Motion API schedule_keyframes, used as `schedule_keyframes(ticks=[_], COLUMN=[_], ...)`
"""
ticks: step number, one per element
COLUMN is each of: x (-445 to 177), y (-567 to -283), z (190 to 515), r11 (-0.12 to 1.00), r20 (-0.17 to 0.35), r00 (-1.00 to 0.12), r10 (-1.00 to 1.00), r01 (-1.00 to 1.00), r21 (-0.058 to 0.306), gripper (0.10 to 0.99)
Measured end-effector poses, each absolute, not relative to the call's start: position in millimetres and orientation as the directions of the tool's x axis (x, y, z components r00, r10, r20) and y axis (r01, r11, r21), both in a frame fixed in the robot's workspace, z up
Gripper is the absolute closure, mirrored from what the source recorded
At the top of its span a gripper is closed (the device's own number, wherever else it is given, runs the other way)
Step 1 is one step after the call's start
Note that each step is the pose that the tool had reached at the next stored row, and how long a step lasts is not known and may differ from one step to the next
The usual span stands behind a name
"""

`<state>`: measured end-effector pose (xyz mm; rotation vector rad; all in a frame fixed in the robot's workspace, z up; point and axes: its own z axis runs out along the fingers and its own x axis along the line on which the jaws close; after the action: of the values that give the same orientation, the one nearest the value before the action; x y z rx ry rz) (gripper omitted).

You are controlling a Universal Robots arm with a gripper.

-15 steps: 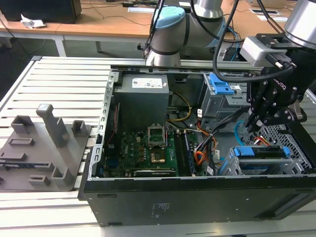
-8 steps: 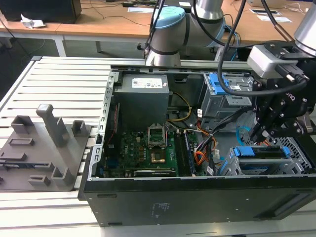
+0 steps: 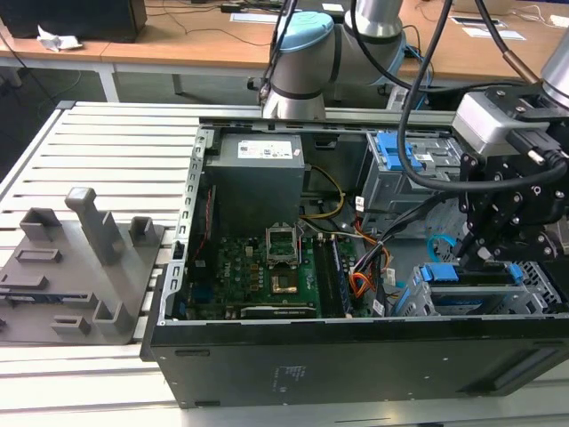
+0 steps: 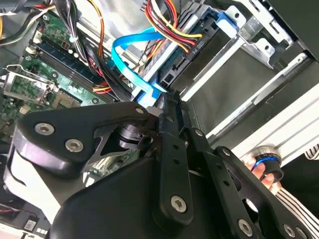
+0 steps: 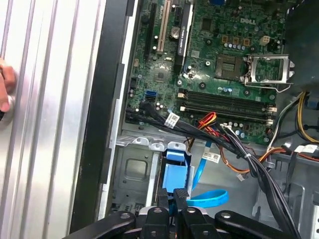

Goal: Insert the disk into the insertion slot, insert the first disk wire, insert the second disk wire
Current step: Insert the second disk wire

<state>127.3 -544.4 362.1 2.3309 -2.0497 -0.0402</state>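
Note:
The disk (image 3: 469,276), silver in its blue frame, lies inside the insertion slot (image 3: 535,292), the perforated cage at the exterior view's right. My gripper (image 3: 480,253) hangs just over the disk's rear edge. The second disk wire (image 4: 124,46), a flat light-blue cable, loops down into my fingertips, and the gripper (image 4: 167,98) is shut on its end. In the first wrist view the same cable (image 5: 212,197) curls into the gripper (image 5: 174,198) beside the blue frame (image 5: 177,172). The first disk wire (image 4: 192,46), a red, yellow and black bundle with a black plug, sits against the disk's rear.
The open case holds a motherboard (image 3: 258,267), a power supply (image 3: 258,169) and a taller cage with a blue latch (image 3: 396,156). Black and orange cables (image 3: 364,276) cross beside the slot. A person's hand (image 4: 264,172) rests on the ribbed table outside the case.

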Motion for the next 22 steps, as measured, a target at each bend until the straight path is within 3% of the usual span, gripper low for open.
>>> schedule_keyframes(ticks=[6,22], x=[127,148], y=[-545,-544], z=[361,346], r11=[-0.005,-0.001], r20=[-0.003,-0.025], r00=[0.005,-0.001], r10=[-1.000,-1.000], r01=[-0.999,-0.999], r21=[0.044,0.047], gripper=[0.922,0.922])
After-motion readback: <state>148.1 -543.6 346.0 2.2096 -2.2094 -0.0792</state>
